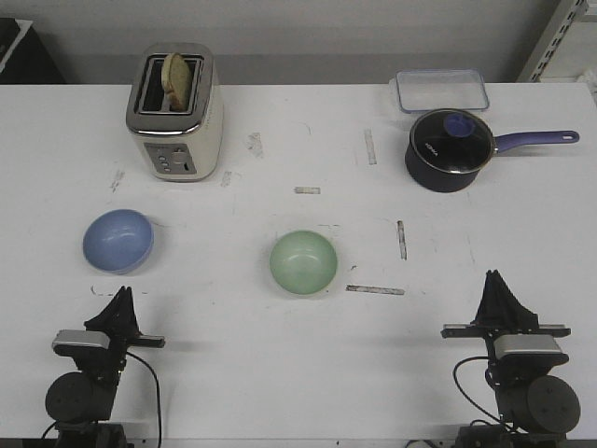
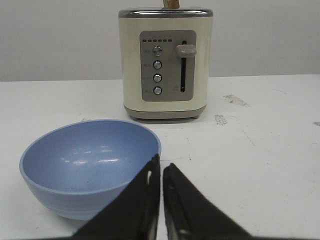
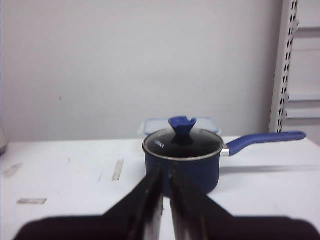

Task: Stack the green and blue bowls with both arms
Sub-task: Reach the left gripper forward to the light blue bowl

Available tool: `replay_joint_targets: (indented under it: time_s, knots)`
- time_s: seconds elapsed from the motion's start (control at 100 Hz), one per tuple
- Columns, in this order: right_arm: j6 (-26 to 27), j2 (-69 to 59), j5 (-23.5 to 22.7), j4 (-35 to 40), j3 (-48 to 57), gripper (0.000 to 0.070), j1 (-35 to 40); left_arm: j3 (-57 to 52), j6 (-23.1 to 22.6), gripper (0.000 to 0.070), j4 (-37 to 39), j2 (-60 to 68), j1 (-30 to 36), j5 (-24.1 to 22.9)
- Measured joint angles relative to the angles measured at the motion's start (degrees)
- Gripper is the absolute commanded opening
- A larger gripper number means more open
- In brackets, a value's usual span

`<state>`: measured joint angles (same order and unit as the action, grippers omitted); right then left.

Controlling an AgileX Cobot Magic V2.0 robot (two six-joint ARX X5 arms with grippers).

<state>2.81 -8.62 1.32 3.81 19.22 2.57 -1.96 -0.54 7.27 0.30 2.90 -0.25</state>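
Note:
The pale green bowl (image 1: 303, 263) sits upright near the middle of the table. The light blue bowl (image 1: 118, 240) sits upright at the left; it also shows in the left wrist view (image 2: 85, 167), just ahead of the fingers. My left gripper (image 1: 121, 294) rests at the front left, in front of the blue bowl, shut and empty, as its wrist view (image 2: 161, 166) shows. My right gripper (image 1: 494, 277) moves at the front right, shut and empty, far from both bowls; in its wrist view (image 3: 165, 171) no bowl shows.
A cream toaster (image 1: 173, 114) with bread in it stands at the back left, also in the left wrist view (image 2: 166, 62). A dark navy saucepan (image 1: 451, 149) with lid and long handle stands at the back right, before a clear lidded box (image 1: 441, 90).

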Motion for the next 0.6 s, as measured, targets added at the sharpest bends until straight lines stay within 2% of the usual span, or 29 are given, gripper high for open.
replay_joint_targets:
  time_s: [0.47,0.6]
  knots:
    - [0.0,0.33,0.04,-0.09,0.0,0.0013,0.0,0.0,0.0,0.0001,0.07,0.0,0.0,0.02]
    - [0.0,0.33,0.07,-0.11,0.0,0.0013,0.0,0.0,0.0,0.0001,2.91,0.0,0.0,0.02]
